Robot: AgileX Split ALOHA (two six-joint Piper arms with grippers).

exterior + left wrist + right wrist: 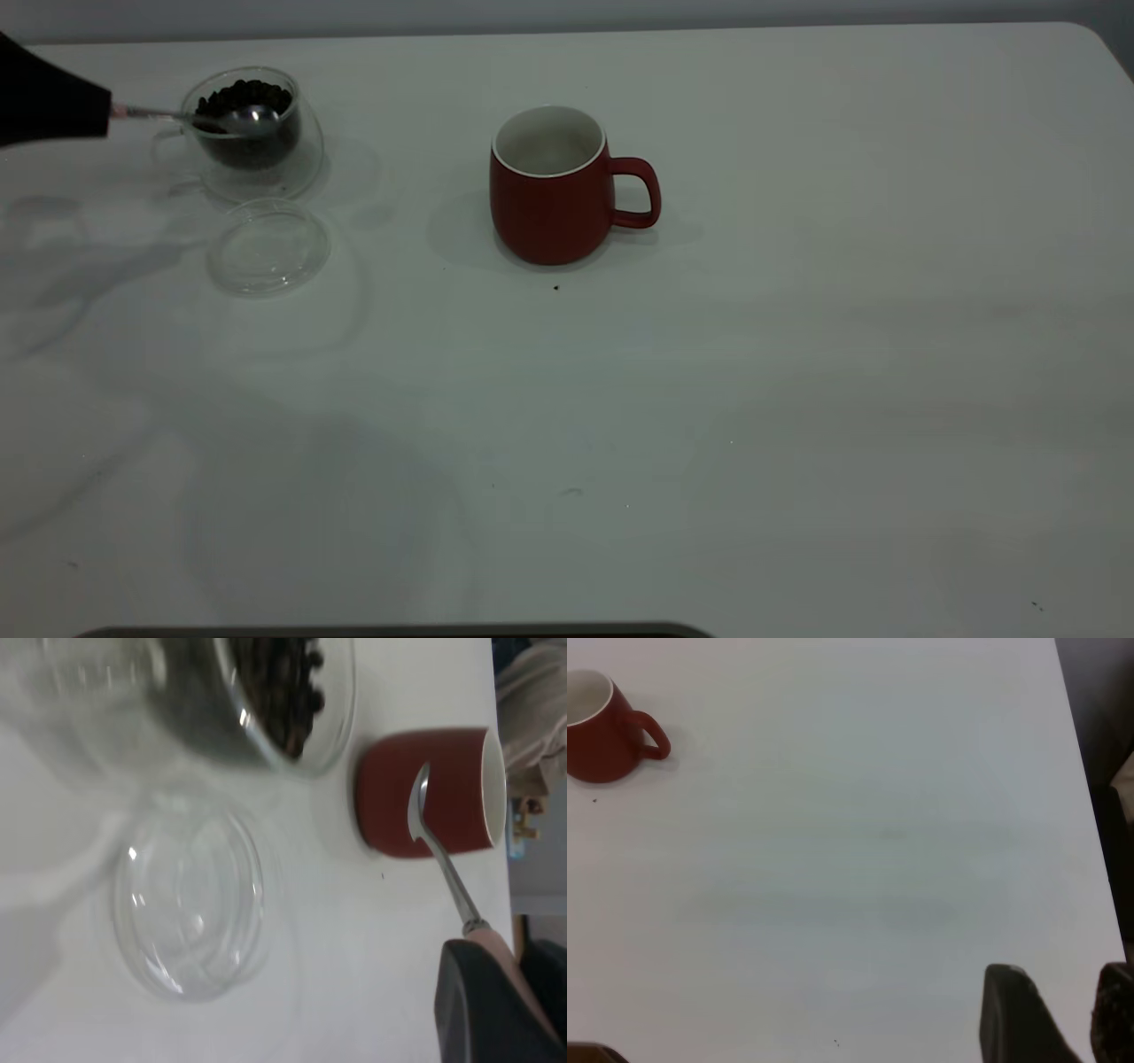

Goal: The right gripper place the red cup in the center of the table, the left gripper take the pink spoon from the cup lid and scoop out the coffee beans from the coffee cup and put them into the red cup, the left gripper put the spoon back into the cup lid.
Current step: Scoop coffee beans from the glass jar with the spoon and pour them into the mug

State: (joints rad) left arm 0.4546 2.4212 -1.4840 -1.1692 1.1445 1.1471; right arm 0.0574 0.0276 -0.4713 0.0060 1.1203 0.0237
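The red cup (554,186) stands upright near the table's middle, handle to the right; its inside looks empty. The glass coffee cup (255,142) with dark coffee beans (252,93) stands at the far left. Its clear lid (268,246) lies flat in front of it with nothing in it. My left gripper (104,112) is shut on the pink spoon's handle; the metal spoon bowl (252,120) hovers over the beans and looks empty. The left wrist view shows the spoon (443,859), red cup (390,806) and lid (190,904). My right gripper (1063,992) is open, empty, far from the red cup (598,731).
The white table (709,399) has a small dark speck (556,287) just in front of the red cup. A dark edge (399,631) runs along the near side. The right gripper does not show in the exterior view.
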